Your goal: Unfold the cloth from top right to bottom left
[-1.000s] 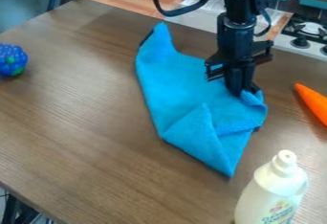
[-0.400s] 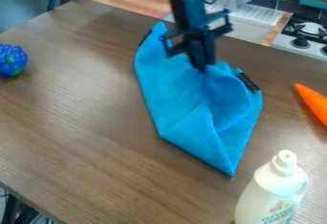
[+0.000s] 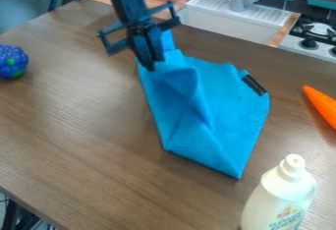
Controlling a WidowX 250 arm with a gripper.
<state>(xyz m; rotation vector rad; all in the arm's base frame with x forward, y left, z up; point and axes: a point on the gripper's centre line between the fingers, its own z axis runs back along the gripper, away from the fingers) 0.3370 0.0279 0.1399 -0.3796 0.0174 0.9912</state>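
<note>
**Cloth in the grip, fold to be laid open**

In the camera view, the gripper [image 3: 150, 68] is clenched on a fold of the cloth [image 3: 230, 108], at its upper left. The cloth lies on the table [image 3: 78, 140], its lower corner near the bottle [image 3: 279, 197], and a ridge runs down from the grip. The step seems to be drawing the fold open. Best to pull low and slowly toward the bottom left, so the layers part without the whole cloth sliding, then let go close to the surface.
</note>
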